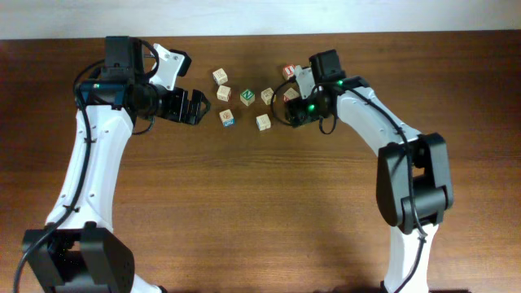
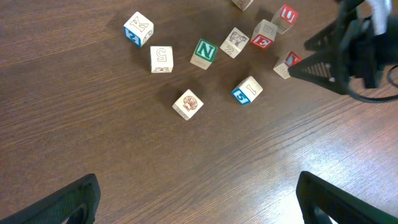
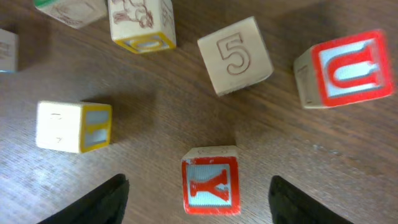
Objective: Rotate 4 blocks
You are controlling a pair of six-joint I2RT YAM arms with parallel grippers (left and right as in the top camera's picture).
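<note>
A red "Y" block [image 3: 210,186] lies between the fingers of my right gripper [image 3: 202,202]. The gripper is open, with a gap of bare table on each side of the block. In the overhead view this block [image 1: 291,94] sits at the tip of the right gripper [image 1: 293,106]. The red "U" block [image 3: 345,68] lies beyond it to the right. A plain "5" block [image 3: 235,56] and two yellow-edged blocks [image 3: 73,126] [image 3: 142,22] lie farther off. My left gripper [image 2: 205,211] is open over bare table, left of the cluster [image 1: 191,106].
A green "N" cube [image 2: 203,53], a blue-edged cube [image 2: 247,91], a "K" cube [image 2: 138,28] and a picture cube [image 2: 188,104] lie scattered between the arms. The table's far edge [image 1: 260,37] runs just behind the blocks.
</note>
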